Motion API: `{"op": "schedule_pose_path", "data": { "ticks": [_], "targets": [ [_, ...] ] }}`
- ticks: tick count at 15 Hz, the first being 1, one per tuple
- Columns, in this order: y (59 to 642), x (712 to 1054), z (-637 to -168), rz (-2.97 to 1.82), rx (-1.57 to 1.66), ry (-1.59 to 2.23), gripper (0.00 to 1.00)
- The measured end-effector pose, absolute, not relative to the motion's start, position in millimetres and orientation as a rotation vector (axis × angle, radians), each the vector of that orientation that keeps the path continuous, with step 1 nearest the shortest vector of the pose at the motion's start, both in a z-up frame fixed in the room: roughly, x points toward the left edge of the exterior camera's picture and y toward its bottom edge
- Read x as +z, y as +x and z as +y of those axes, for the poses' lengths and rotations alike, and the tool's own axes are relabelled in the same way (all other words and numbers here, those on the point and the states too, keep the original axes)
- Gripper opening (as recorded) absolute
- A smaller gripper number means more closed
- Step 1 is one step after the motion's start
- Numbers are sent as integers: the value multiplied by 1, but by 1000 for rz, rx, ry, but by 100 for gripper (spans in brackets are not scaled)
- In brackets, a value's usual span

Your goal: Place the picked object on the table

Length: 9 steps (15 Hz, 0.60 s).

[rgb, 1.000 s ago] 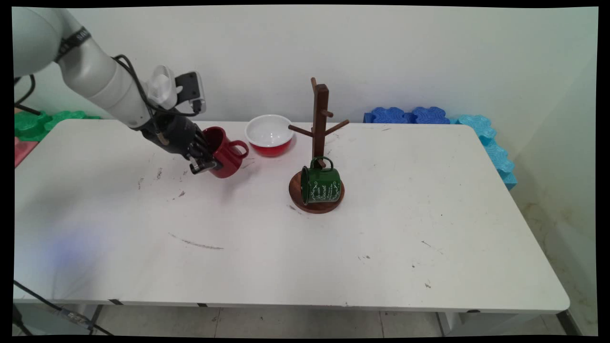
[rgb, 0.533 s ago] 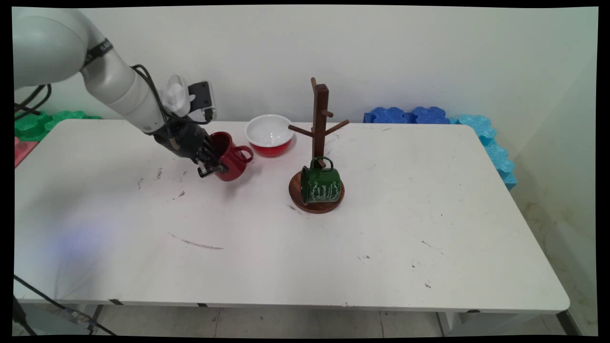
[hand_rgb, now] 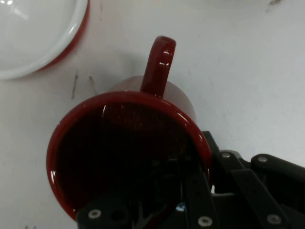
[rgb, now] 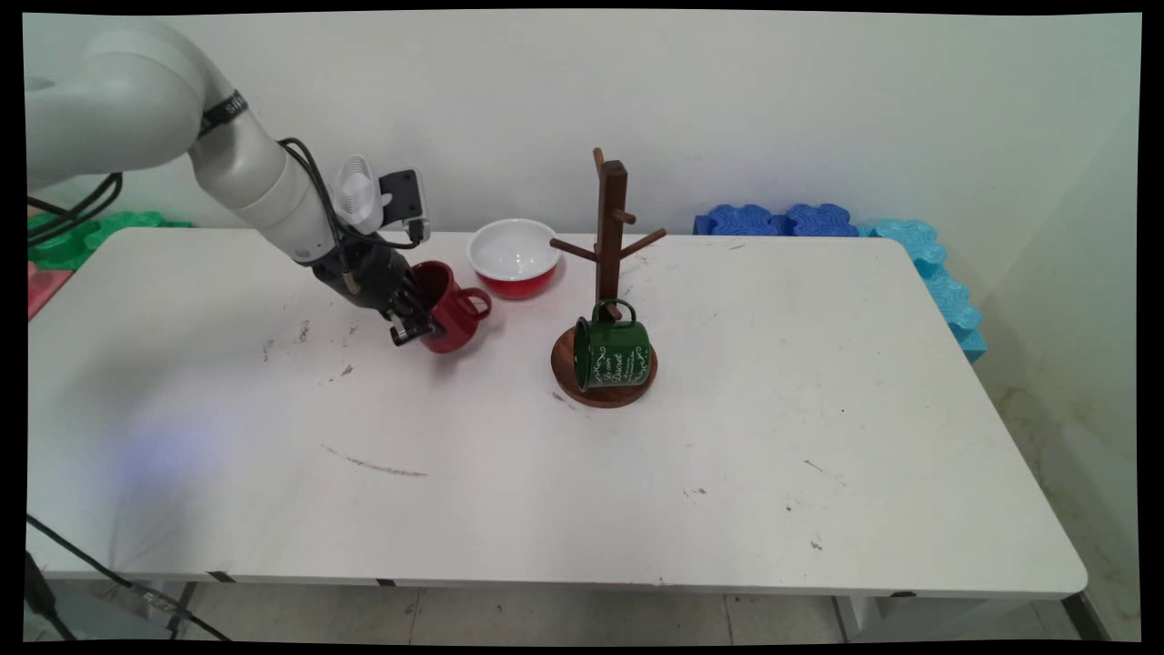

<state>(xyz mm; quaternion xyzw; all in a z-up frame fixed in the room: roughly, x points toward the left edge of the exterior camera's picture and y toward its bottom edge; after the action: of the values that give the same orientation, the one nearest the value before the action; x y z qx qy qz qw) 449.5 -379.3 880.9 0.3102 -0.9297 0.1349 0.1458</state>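
My gripper (rgb: 416,320) left of frame centre, clamped on red mug (rgb: 452,318): one finger inside mug, other outside, wall pinched between. Hand view: gripper (hand_rgb: 200,191) at bottom edge, mug (hand_rgb: 124,143) mouth facing camera, handle pointing to top of frame. Mug tilted, mouth toward arm, just above table (rgb: 546,473). Red bowl (rgb: 514,257) with white inside just upper right of mug, apart. Wooden mug tree (rgb: 611,264) at centre; green mug (rgb: 614,353) hanging by its handle from a low peg.

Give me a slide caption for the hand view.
Gripper clamped on the red mug rim, handle pointing away, red bowl beyond.
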Motion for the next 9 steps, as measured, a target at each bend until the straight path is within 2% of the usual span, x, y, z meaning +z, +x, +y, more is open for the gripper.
{"op": "schedule_pose_path", "data": {
  "ticks": [9],
  "targets": [
    [448, 867, -387, -2690, 370, 890, 0]
  ]
}}
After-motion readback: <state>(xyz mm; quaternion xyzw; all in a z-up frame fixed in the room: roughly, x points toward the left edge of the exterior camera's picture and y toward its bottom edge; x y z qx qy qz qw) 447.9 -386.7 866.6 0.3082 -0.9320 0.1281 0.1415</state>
